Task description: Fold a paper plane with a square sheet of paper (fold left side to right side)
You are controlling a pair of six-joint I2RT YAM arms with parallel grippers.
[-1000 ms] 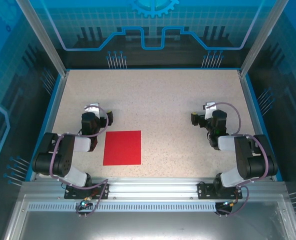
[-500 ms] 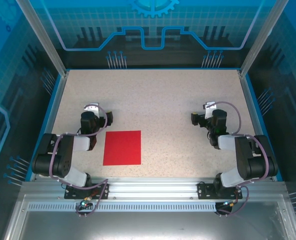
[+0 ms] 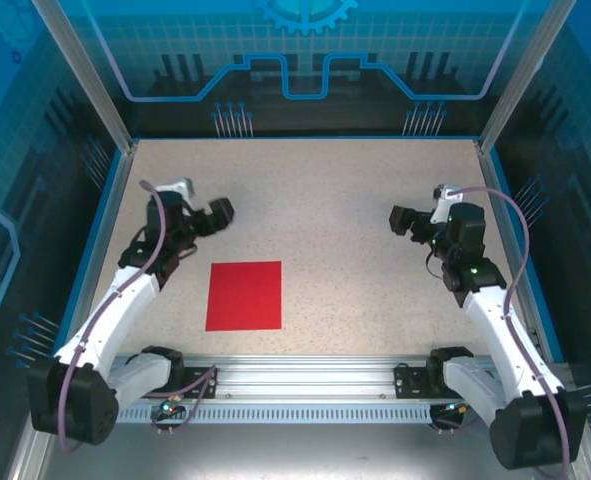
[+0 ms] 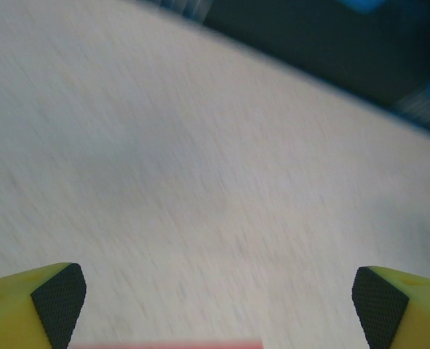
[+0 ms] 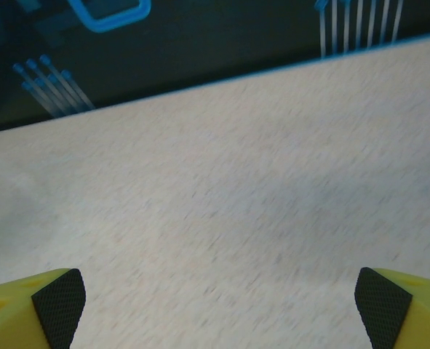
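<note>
While the red sheet of paper (image 3: 244,296) lies flat and unfolded on the speckled table (image 3: 315,190), both arms are stretched out over the table with nothing in their grip. Seen from above, the sheet sits toward seven o'clock from the middle of the table, its edges square to the near rail. The left gripper (image 3: 218,212) hangs at about eleven o'clock from the sheet, near its far left corner but apart from it, and points toward three o'clock. The right gripper (image 3: 400,220) is at about two o'clock from the sheet, well apart from it, and points toward nine o'clock. In the left wrist view the yellow fingers (image 4: 58,294) with their black pads stand spread wide at the two lower corners, bare table between them, and a pale red strip at six o'clock is probably the far edge of the sheet, though the blur makes that hard to confirm. In the right wrist view the fingers (image 5: 58,302) are likewise released and wide apart, with bare table between them.
</note>
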